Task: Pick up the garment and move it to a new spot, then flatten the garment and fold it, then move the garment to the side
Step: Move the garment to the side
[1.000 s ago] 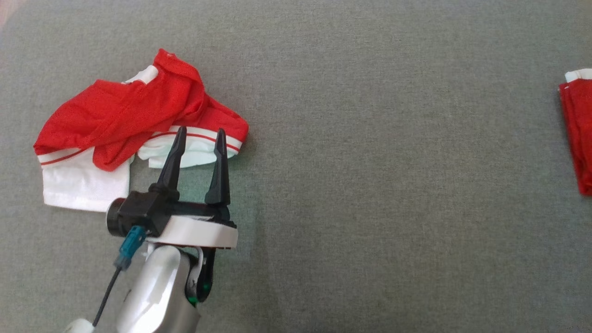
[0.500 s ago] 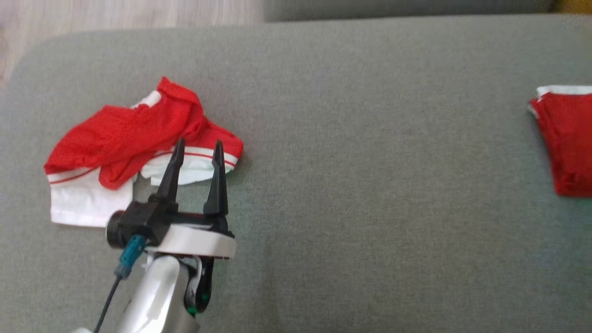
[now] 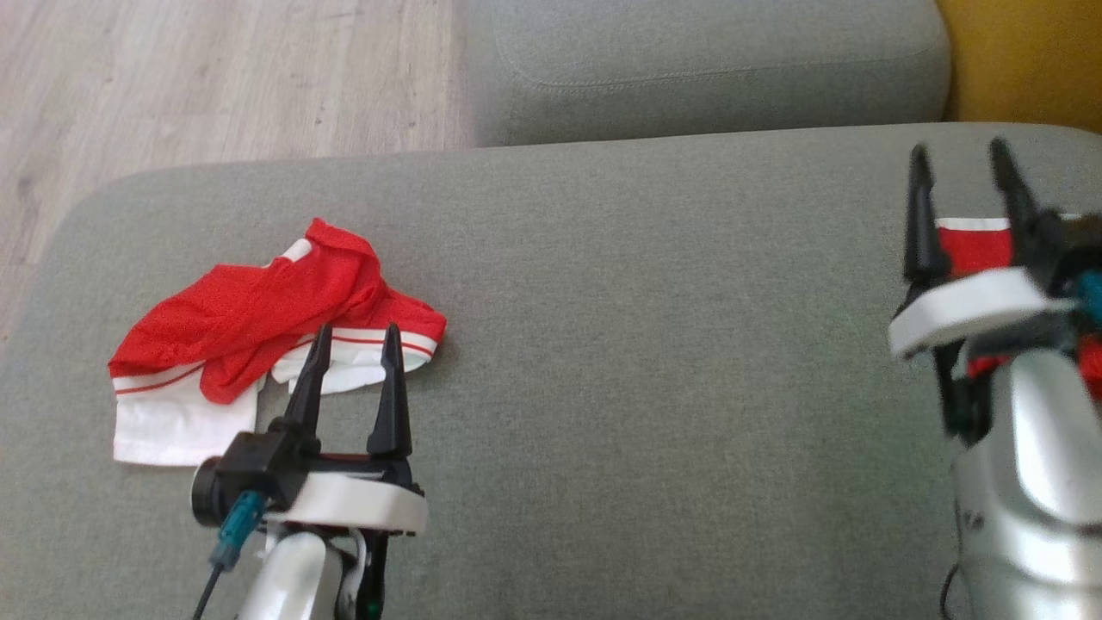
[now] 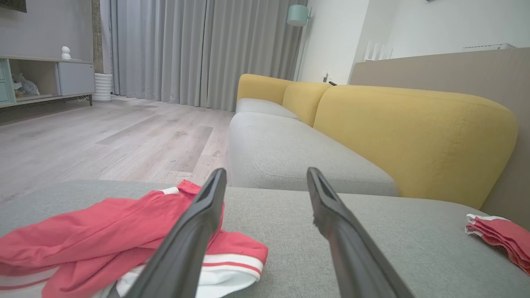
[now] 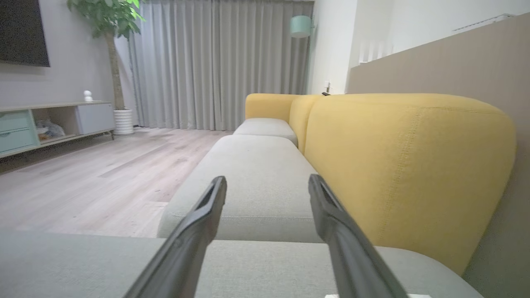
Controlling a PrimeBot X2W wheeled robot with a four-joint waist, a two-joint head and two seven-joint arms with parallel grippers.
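A crumpled garment (image 3: 250, 319), red and white, is lying near the left edge of the grey sofa seat (image 3: 654, 344). The left hand (image 3: 358, 331) is hovering at its near side, fingers spread wide and gripping nothing, tips over the white hem. At the seat's right edge the right hand (image 3: 959, 148) is also standing open and empty, above a folded garment (image 3: 975, 250).

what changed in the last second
The head camera tilted up, so the whole picture shifted. The right gripper has come into view, jaws open, by the folded red garment on the grey fabric sofa seat. The crumpled red and white garment stayed put, and the open left gripper rose a little.
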